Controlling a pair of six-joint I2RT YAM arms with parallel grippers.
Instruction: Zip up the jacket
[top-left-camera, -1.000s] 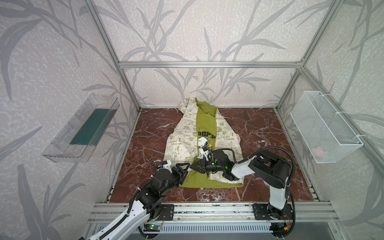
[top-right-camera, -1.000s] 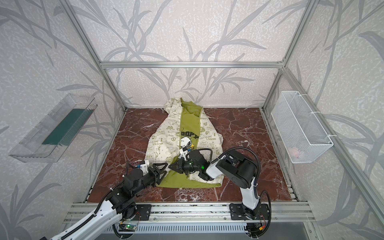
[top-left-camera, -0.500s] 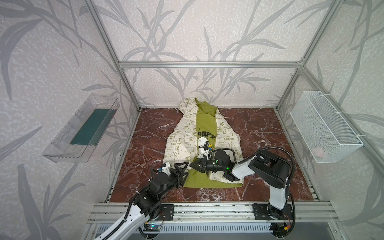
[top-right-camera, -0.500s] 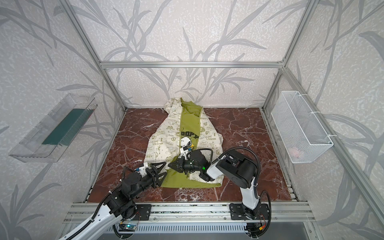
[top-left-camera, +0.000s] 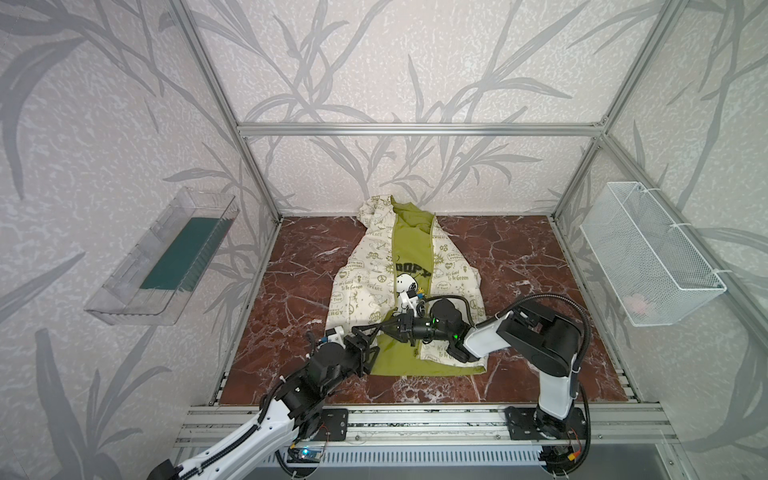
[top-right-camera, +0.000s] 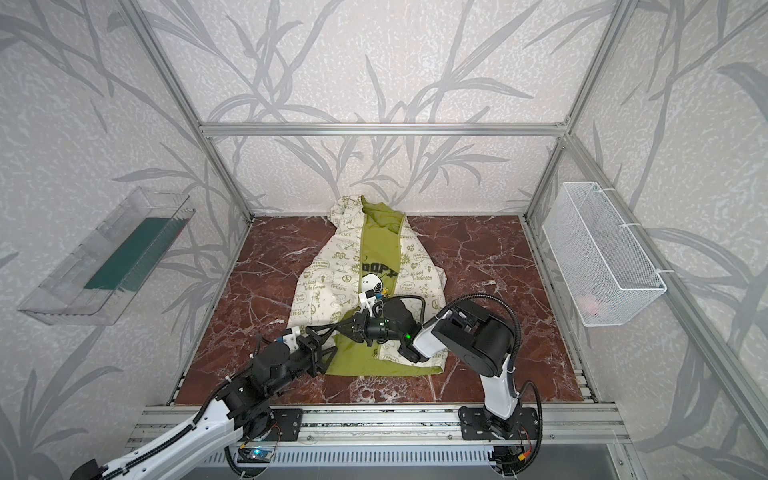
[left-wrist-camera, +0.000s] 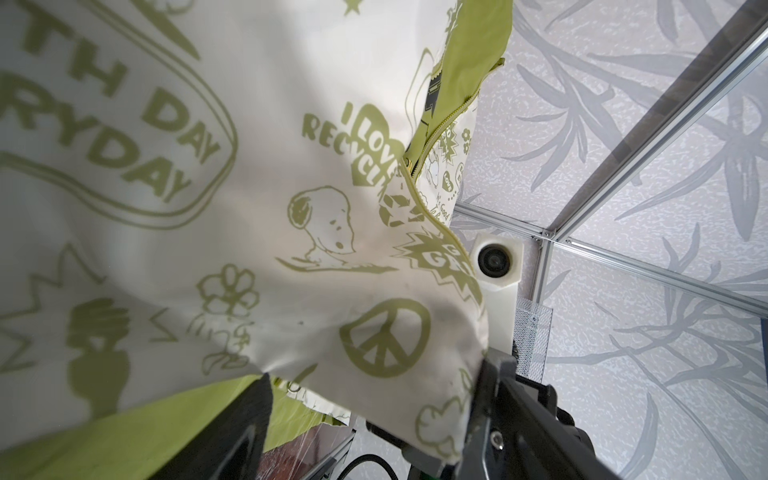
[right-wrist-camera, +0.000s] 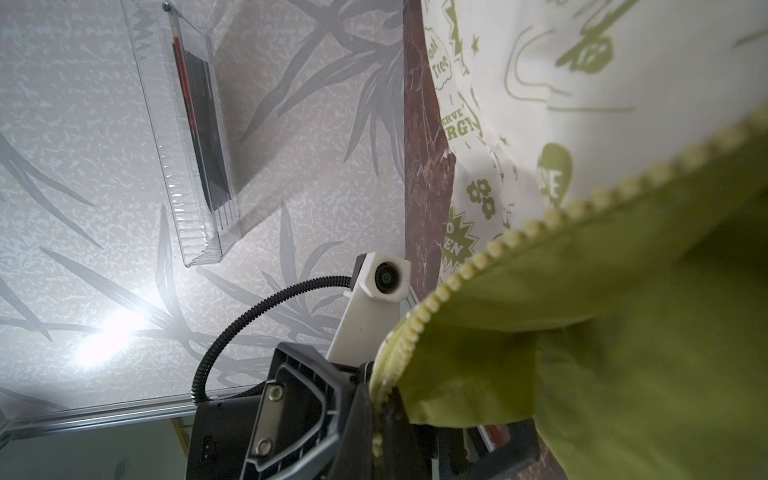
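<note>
Marble floor (top-left-camera: 519, 257): left end effector (top-left-camera: 375, 344) splayed low, right end effector (top-left-camera: 385, 328) pinching jacket (top-left-camera: 361, 282).

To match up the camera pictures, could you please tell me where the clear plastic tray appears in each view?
Top view: clear plastic tray on the left wall.
Top view: on that wall too.
Left wrist: not in it.
Right wrist: on that wall, beyond the jacket.
Shared landmark: the jacket, in all four.

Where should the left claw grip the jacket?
The cream panel's lower corner at the hem, from the near left: the jacket lies hem toward the robot, that corner sits inside the open left claw, and the right claw pinches the zipper edge alongside.
</note>
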